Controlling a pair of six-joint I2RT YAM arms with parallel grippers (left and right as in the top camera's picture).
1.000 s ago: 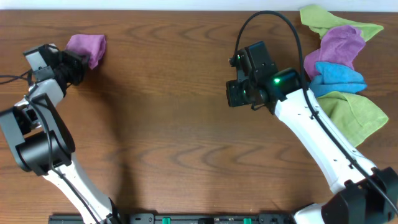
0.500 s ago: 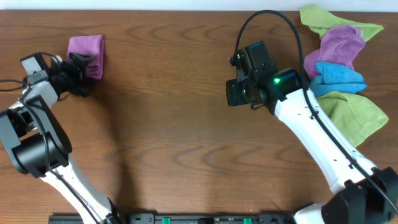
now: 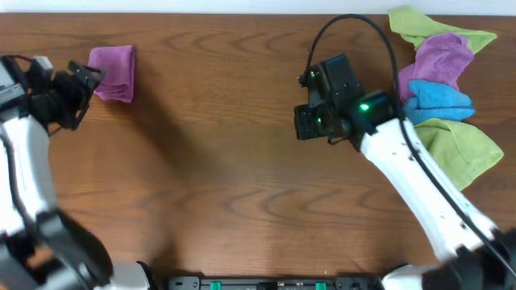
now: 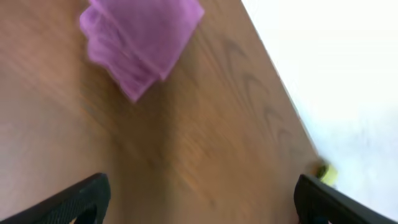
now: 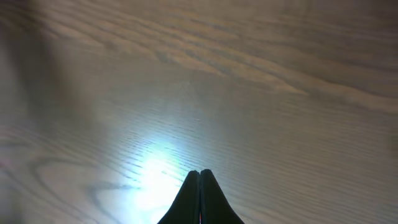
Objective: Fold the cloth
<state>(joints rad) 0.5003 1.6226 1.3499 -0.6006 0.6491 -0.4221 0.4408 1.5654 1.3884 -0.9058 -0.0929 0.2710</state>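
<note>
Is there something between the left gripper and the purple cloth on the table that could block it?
Nothing visible does. The left gripper is open and apart from the cloth, which lies folded on the table. Only bare wood lies between them. The pile of other cloths is far off on the right.

The right arm (image 3: 411, 173) is built of smooth white links and ends in a blocky black wrist housing (image 3: 330, 101), with small green lights (image 3: 364, 106) glowing on it and a thin black cable (image 3: 348, 18) looping from its top. The left arm (image 3: 20, 161) has the same white shells and a rounded black joint (image 3: 60, 242), blurred here. The left gripper (image 4: 202, 208) has two dark, flat-tipped fingers (image 4: 87, 196), while the right gripper (image 5: 199, 186) has black fingers that taper to a narrow tip.
</note>
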